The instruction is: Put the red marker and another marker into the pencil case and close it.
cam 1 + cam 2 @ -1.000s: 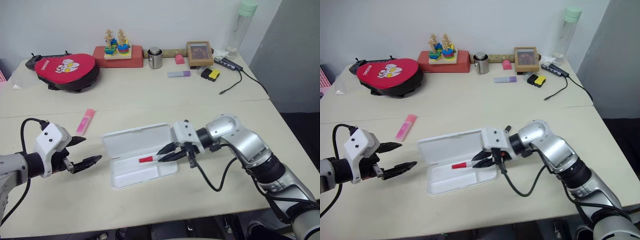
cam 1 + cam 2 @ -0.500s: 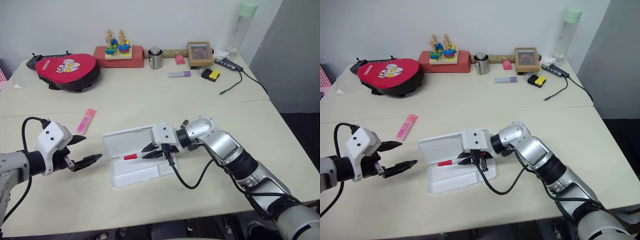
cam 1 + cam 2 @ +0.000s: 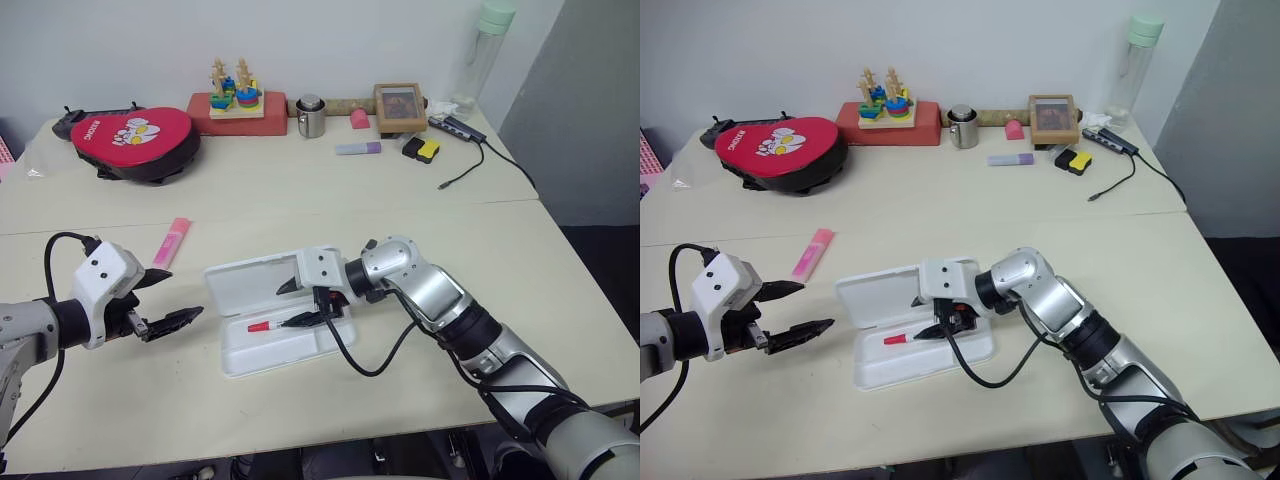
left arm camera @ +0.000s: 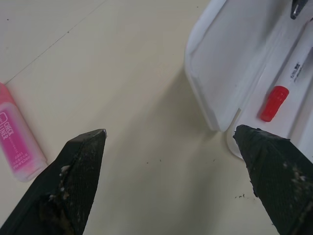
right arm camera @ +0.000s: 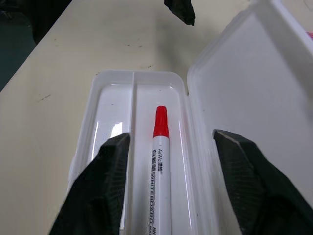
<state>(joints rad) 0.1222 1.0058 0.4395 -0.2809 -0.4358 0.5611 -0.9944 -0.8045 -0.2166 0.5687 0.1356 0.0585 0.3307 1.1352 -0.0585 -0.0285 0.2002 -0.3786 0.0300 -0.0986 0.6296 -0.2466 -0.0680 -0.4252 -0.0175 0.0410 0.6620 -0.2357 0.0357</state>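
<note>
The white pencil case (image 3: pixel 262 281) lies open in front of me, lid tilted back. In its tray lies the red marker (image 3: pixel 272 325), red cap toward my left; the right wrist view shows the red marker (image 5: pixel 161 161) in the channel beside the lid (image 5: pixel 244 98). My right gripper (image 3: pixel 289 306) hovers just over it, open, with the marker lying free between the two fingers. Left of the case my left gripper (image 3: pixel 182 297) is open and holds nothing. The pink highlighter (image 3: pixel 171 242) rests on the table beyond my left gripper, also seen as the pink highlighter (image 4: pixel 17 142).
Along the table's back stand a red pouch (image 3: pixel 135 138), a wooden stacking toy (image 3: pixel 237 98), a metal cup (image 3: pixel 310 116), a lavender highlighter (image 3: pixel 357 148), a framed picture (image 3: pixel 399 106) and a bottle (image 3: pixel 485 50). A cable (image 3: pixel 470 165) trails at the back right.
My right gripper carried the red marker leftward over the tray, then opened; the marker now lies loose in the case. My left gripper has stayed put.
</note>
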